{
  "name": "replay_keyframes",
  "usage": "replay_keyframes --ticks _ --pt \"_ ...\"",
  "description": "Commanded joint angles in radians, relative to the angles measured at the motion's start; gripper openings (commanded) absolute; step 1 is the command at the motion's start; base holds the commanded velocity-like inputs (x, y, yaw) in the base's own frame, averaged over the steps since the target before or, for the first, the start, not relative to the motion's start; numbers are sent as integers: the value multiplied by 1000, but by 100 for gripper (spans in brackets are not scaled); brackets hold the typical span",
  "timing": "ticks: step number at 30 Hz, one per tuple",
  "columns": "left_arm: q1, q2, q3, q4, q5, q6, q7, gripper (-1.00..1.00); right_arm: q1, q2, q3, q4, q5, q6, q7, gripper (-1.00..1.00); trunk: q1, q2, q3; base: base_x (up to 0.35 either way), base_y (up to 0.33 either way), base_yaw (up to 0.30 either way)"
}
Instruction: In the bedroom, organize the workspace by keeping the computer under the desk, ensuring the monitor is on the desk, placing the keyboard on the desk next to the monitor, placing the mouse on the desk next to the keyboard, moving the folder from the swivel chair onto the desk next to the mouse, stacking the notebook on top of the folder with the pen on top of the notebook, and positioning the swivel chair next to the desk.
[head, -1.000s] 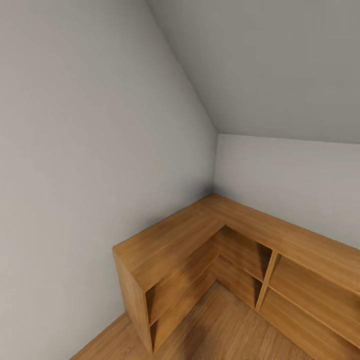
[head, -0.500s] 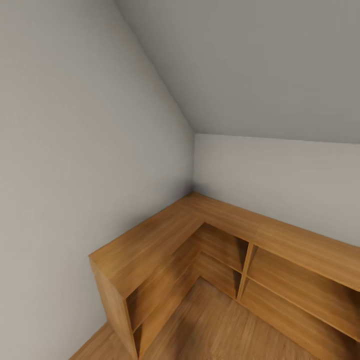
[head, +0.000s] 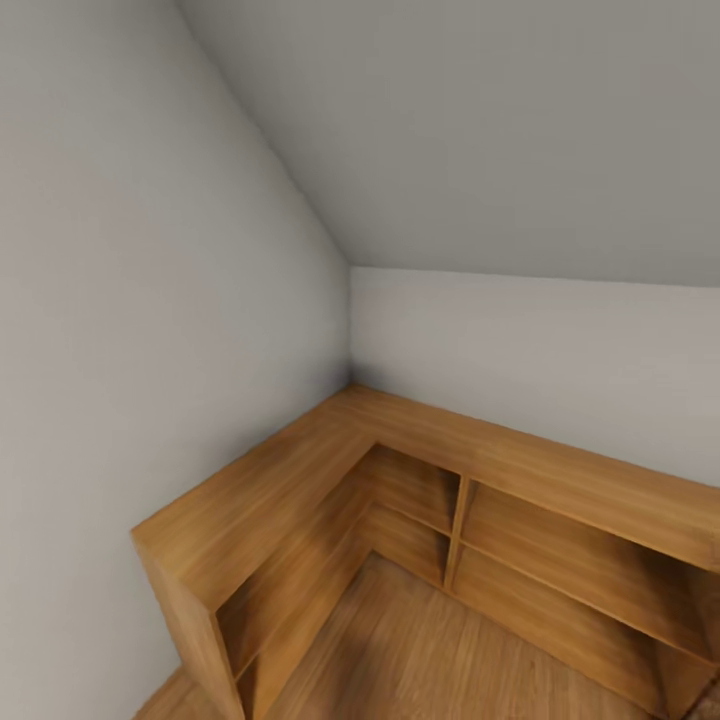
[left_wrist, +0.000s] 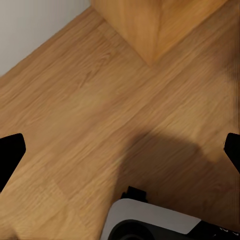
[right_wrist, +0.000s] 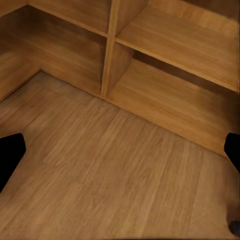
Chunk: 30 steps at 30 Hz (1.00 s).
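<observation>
I'm looking at a corner where plain grey walls (head: 150, 300) are meeting; a low L-shaped wooden cabinet (head: 300, 470) with open shelves is hugging them, sitting on wood-plank floor (head: 430, 650).

A low wooden L-shaped cabinet (head: 300, 470) fills the corner where 2 grey walls (head: 150, 300) meet, closing off the way ahead and to the left. Its open shelf bays (right_wrist: 175, 65), split by an upright divider (right_wrist: 112, 50), are bare. The wooden floor (right_wrist: 115, 170) before them lies open.
</observation>
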Motion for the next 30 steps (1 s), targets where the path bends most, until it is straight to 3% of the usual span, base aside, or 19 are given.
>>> replay_keyframes --ticks 1,16,30 --pt "0 1 -9 -3 9 -2 7 100 0 0 8 -1 -1 0 -9 100 0 -1 -1 0 0 -268" --pt "0 2 -8 -2 10 -1 7 100 0 1 7 -1 -2 -29 -10 100 0 -1 6 244 0 -278" --pt "0 2 -7 -2 10 -2 7 100 0 1 5 1 -3 -42 -9 100 0 -1 17 95 0 -277"
